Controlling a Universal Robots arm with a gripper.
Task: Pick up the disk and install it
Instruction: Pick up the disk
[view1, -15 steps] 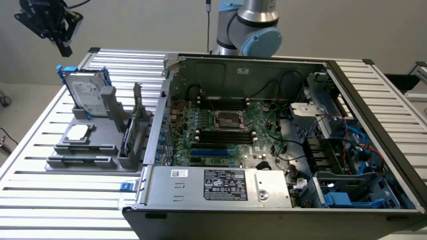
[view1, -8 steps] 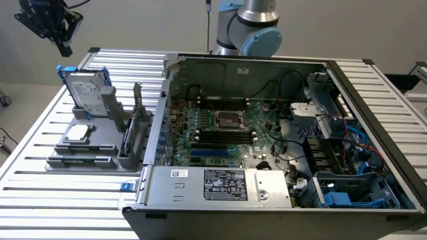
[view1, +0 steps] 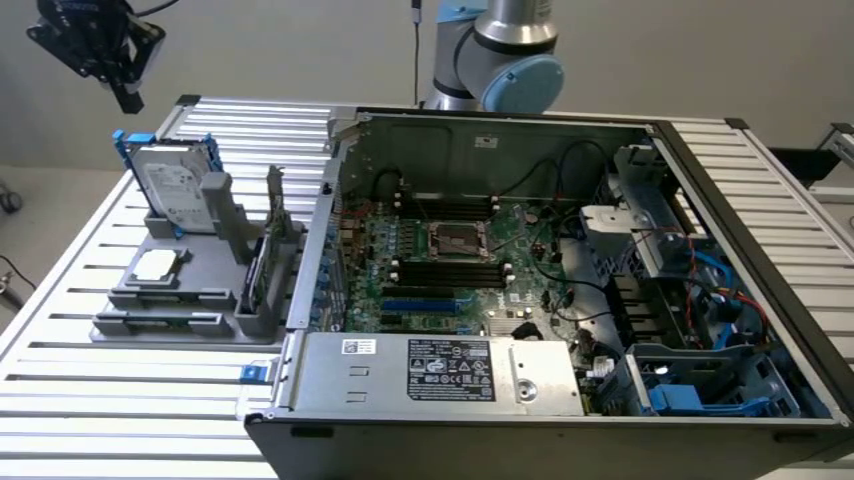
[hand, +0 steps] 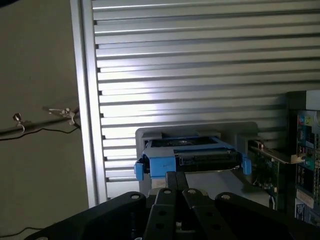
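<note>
The disk (view1: 178, 186), a silver drive with a white label in a blue carrier, stands upright in a gray holder (view1: 200, 225) at the exterior view's left. My gripper (view1: 128, 102) hangs in the air above it and a little toward the exterior view's left, not touching it. In the wrist view the disk's (hand: 190, 156) blue-framed top edge lies just beyond my gripper (hand: 176, 176), whose black fingers are shut with nothing between them.
An open computer case (view1: 747, 200) takes up the middle and right of the slatted metal table (view1: 107, 400), with a motherboard (view1: 454, 250), a labelled power supply box (view1: 441, 370) and blue bay parts (view1: 681, 395). A small chip (view1: 156, 265) and an upright card (view1: 274, 245) sit on the gray holder.
</note>
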